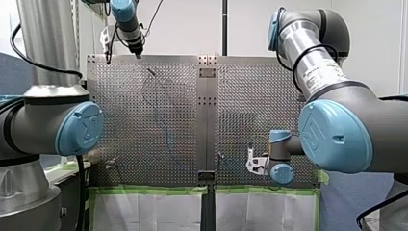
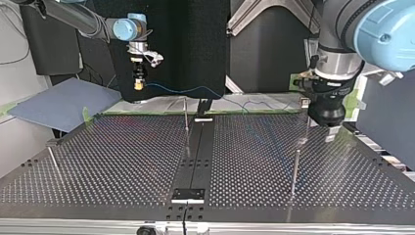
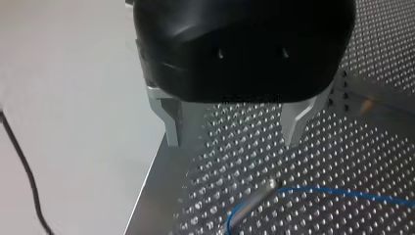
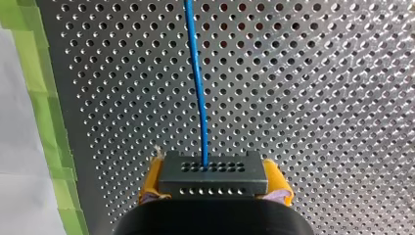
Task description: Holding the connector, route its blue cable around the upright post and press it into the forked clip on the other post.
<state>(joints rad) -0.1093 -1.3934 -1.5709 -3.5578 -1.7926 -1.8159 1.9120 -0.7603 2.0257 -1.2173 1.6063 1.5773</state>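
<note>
My right gripper (image 4: 214, 188) is shut, its yellow pads (image 4: 149, 188) clamped on a dark connector (image 4: 213, 174). A blue cable (image 4: 198, 83) runs out of the connector, over the perforated table. In the top view that gripper (image 2: 139, 84) hangs above the far edge, and the cable (image 2: 195, 90) trails across towards my left gripper (image 2: 320, 131). My left gripper (image 3: 232, 142) is open, with nothing between its metal fingers (image 3: 171, 129). Just ahead of it, the cable (image 3: 342, 192) bends around a metal post (image 3: 252, 203). I cannot make out the forked clip.
Thin upright posts (image 2: 186, 115) (image 2: 295, 166) (image 2: 54, 161) stand on the perforated table (image 2: 122, 161). A dark centre strip (image 2: 195, 156) splits the plate. Green tape (image 4: 39, 73) lines the table edge near my right gripper. A blue sheet (image 2: 58, 103) lies beyond the far corner.
</note>
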